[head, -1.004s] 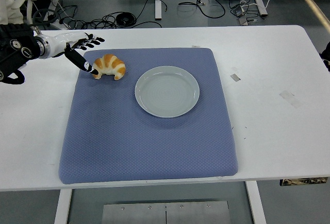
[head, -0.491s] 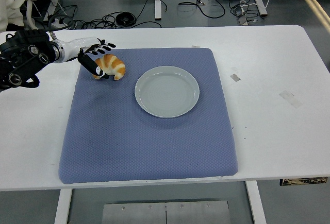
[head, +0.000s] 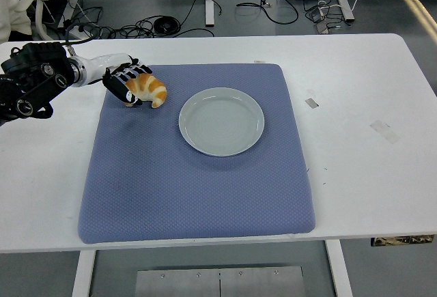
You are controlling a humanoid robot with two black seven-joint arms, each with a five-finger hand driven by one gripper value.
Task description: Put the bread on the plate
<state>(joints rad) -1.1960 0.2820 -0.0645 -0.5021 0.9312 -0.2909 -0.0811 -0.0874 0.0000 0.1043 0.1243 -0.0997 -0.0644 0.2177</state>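
One glossy, crescent croissant lies on the dimpled blue mat; the left hand curls black fingers seemingly around it, beside the smooth round plate.

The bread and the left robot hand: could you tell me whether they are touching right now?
Touching. In the head view the left robot hand has its fingers curled against the bread's left end, no gap showing between them.

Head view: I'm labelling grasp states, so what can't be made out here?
- Whether the left hand truly grips the croissant: its fingers cover the bread's left end, so contact is hidden.
- The right arm: out of frame.
- The plate shows fully; nothing on it.
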